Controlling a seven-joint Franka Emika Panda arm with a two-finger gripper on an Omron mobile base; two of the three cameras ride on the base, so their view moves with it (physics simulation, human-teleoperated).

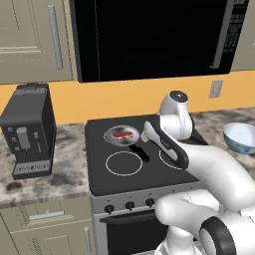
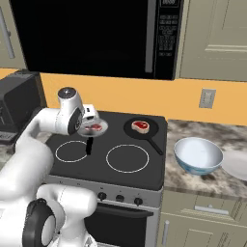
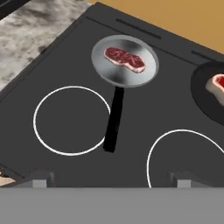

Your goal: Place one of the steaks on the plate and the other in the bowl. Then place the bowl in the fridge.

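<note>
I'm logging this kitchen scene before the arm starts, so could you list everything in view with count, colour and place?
steaks: two, red, one in each pan
grey pan: one, black handle, back left burner
black pan: one, back right burner
stove: one, black
bowl: one, white and blue, counter right of stove
plate: one, white, right of bowl
coffee machine: one, dark grey, left counter
microwave: one, black, above
gripper: open, above stove

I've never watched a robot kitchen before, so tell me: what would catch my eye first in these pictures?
Probably the two raw red steaks on the black stove: one steak in a grey pan at the back left, the other steak in a dark pan at the back right. The big white robot arm reaches over the burners, and a blue-patterned bowl sits on the counter right of the stove.
</note>
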